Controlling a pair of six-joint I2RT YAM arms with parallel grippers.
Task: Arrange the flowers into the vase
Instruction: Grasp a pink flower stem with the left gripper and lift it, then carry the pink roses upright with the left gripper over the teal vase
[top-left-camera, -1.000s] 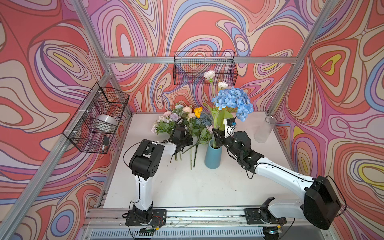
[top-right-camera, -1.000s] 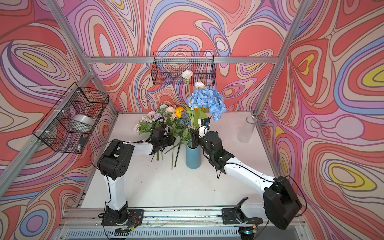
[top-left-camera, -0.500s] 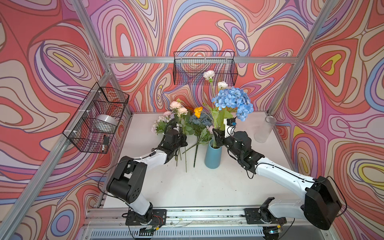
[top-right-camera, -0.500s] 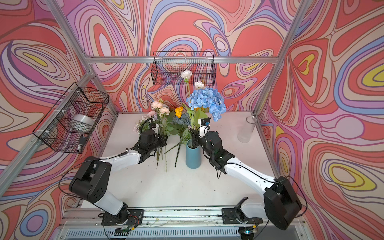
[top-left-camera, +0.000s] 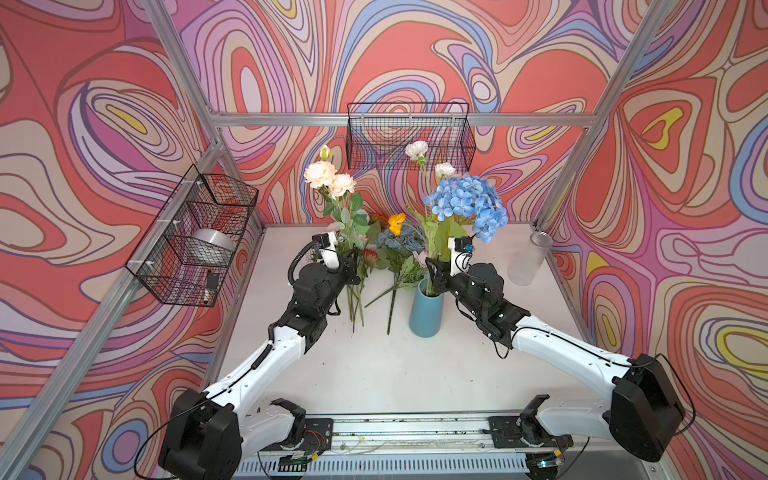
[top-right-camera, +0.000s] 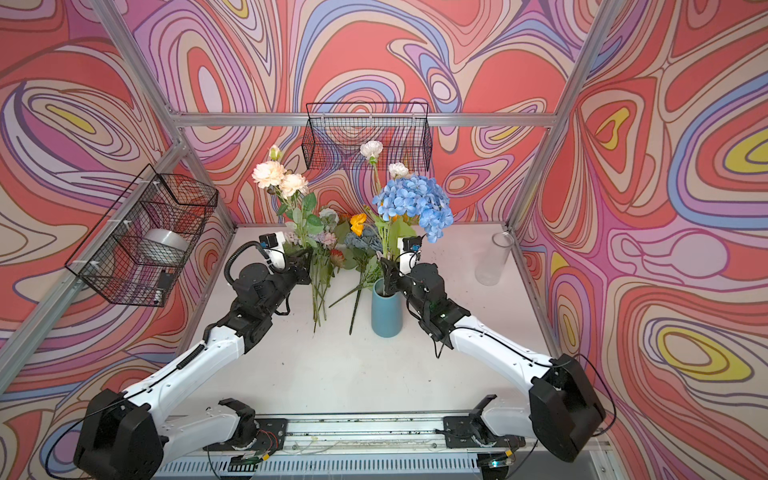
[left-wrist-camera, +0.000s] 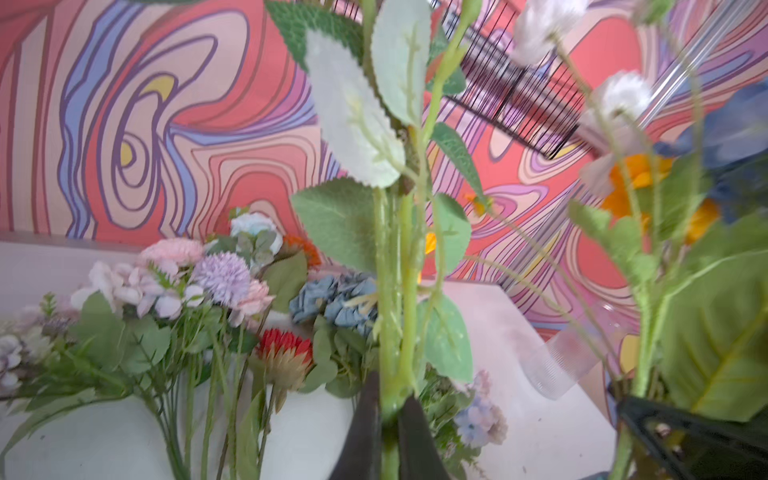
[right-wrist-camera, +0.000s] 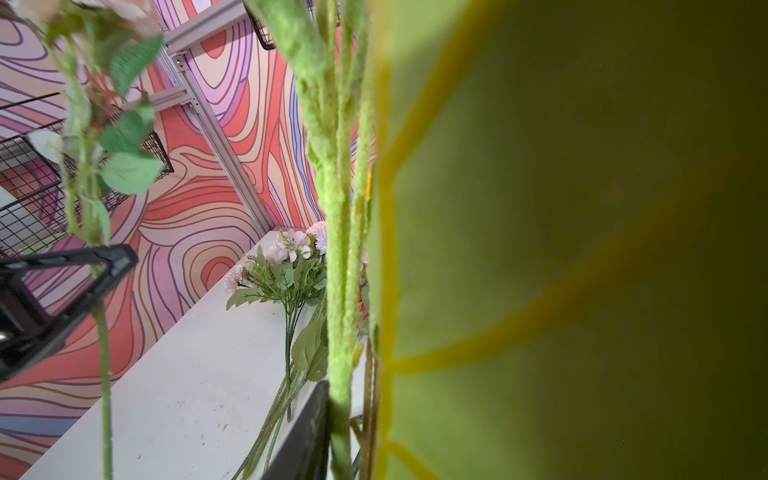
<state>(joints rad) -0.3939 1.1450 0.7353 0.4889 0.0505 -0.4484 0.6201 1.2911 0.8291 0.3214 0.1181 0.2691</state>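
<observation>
My left gripper (top-left-camera: 351, 266) (left-wrist-camera: 390, 399) is shut on the green stem (left-wrist-camera: 390, 291) of a cream and pink peony spray (top-left-camera: 328, 176) (top-right-camera: 276, 178), which it holds upright above the table. The blue vase (top-left-camera: 426, 309) (top-right-camera: 386, 309) holds a blue hydrangea (top-left-camera: 467, 203) (top-right-camera: 415, 201) and white blooms. My right gripper (top-left-camera: 434, 274) (right-wrist-camera: 340, 428) is at the vase mouth, closed round those stems. One finger (right-wrist-camera: 307, 432) presses a fuzzy stem, and a big leaf hides the other. More flowers (top-left-camera: 390, 257) (left-wrist-camera: 187, 291) lie on the table between the grippers.
A clear glass jar (top-left-camera: 525, 259) (top-right-camera: 492, 257) stands at the back right. Wire baskets hang on the left wall (top-left-camera: 195, 237) and the back wall (top-left-camera: 409, 133). The left basket holds a silver round thing (top-left-camera: 212, 245).
My left arm has drawn up and back and lifted the peony spray out of the pile until it stands upright. My right arm has stayed at the vase.
</observation>
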